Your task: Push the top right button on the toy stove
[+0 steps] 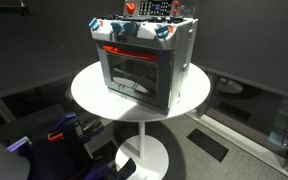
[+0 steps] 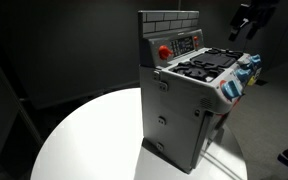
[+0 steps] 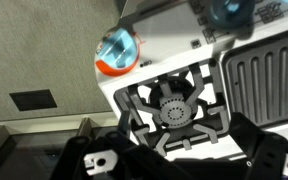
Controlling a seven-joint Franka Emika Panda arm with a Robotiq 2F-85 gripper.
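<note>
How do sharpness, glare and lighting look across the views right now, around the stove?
Wrist view: the toy stove top is fairly sharp, its blue knob soft with glare, the gripper silhouetted. Both exterior views: room dark, stove well lit, the table bright white; the gripper is dim against black in an exterior view.

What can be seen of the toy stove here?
The toy stove is a boxy silver-grey plastic-looking oven: glass-fronted door shut, red strip above, blue knobs, black burner grates on top, a brick-patterned back panel bearing a red button. It stands upright on the round white table; the gripper hangs above, apart.
</note>
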